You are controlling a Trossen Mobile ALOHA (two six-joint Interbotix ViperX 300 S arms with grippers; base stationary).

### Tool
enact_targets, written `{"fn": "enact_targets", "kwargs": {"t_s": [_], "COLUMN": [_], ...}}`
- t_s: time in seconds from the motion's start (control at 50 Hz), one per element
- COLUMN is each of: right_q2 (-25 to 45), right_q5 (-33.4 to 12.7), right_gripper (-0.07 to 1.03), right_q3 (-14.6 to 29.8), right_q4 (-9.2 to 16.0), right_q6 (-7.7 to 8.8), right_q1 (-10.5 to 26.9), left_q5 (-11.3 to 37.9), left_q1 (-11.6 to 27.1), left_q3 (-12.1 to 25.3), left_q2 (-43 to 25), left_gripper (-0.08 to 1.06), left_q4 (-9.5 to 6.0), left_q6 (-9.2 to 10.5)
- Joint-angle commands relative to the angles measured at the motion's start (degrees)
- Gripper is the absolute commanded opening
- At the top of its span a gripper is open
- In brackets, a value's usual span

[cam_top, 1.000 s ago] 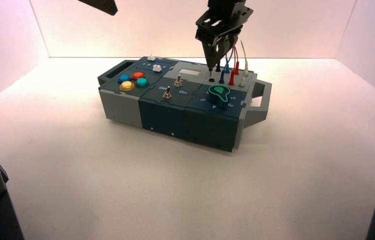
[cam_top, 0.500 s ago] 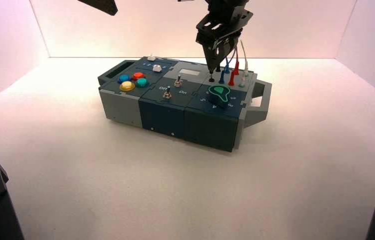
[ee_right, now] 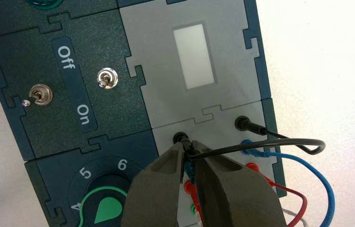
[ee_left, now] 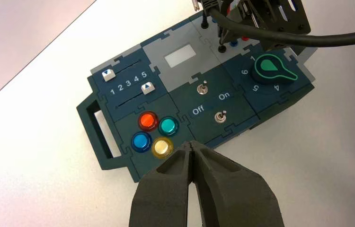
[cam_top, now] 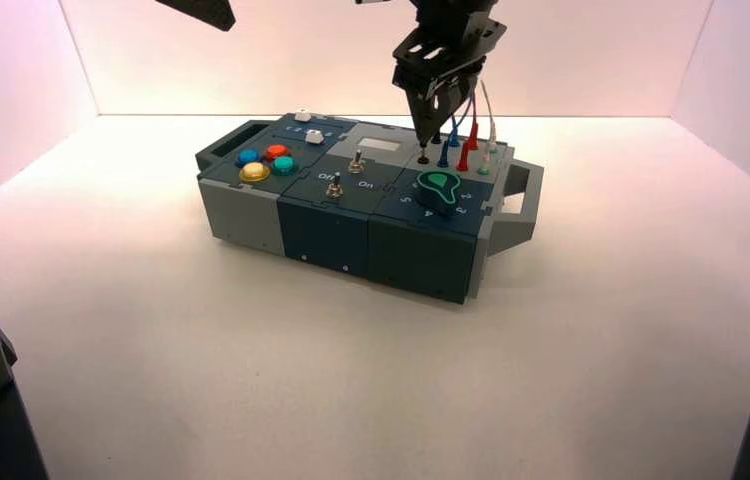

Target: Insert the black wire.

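Observation:
The black wire [ee_right: 279, 141] loops over the box's grey socket panel [ee_right: 223, 118]. One of its black plugs [ee_right: 243, 123] stands in the far socket. My right gripper [ee_right: 188, 146] is shut on the other plug, whose tip meets the near black socket [ee_right: 180, 137]; the fingers hide how deep it sits. In the high view the right gripper [cam_top: 421, 128] points straight down at the box's [cam_top: 331, 225] back right corner. My left gripper [ee_left: 192, 144] is shut on nothing, raised over the box's button end.
Blue-plugged [ee_right: 303, 161] and red-plugged [ee_right: 289, 194] wires sit in sockets beside the black one. A green knob [ee_left: 272, 70], two toggle switches [ee_left: 212, 101] lettered Off and On, several coloured buttons [ee_left: 154, 132] and two sliders [ee_left: 128, 81] fill the rest of the top.
The right gripper has come down a little, bringing the held black plug's tip from just above the near socket onto it. The left arm has not moved.

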State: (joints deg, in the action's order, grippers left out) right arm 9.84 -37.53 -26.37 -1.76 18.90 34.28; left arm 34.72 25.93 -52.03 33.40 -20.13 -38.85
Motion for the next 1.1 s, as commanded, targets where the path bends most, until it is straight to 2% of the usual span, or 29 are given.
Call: {"fn": "enact_targets", "kwargs": {"t_s": [0.02,0.66,1.1], "right_q2": [-1.32,-1.58,-0.79], "right_q5": [-0.35,-1.05,0.97], "right_gripper": [-0.02,-0.02,-0.02], "right_q3": [0.62,0.53,0.44], "right_q4": [-0.26,0.35,0.26], "right_q6": [-0.09,-0.18,-0.09], "right_q1": [-0.35,0.00,0.00], "left_q5": [-0.44,-0.44,-0.44], "left_q1": [0.18,0.18,0.18], "left_q3": [0.62,0.53,0.53], "left_q2": [0.26,0.26,0.26], "left_gripper": [-0.03,-0.03,-0.03], "left_q4": [-0.18,0.00,0.00], "left_q6": [-0.44,-0.44,-0.44]}}
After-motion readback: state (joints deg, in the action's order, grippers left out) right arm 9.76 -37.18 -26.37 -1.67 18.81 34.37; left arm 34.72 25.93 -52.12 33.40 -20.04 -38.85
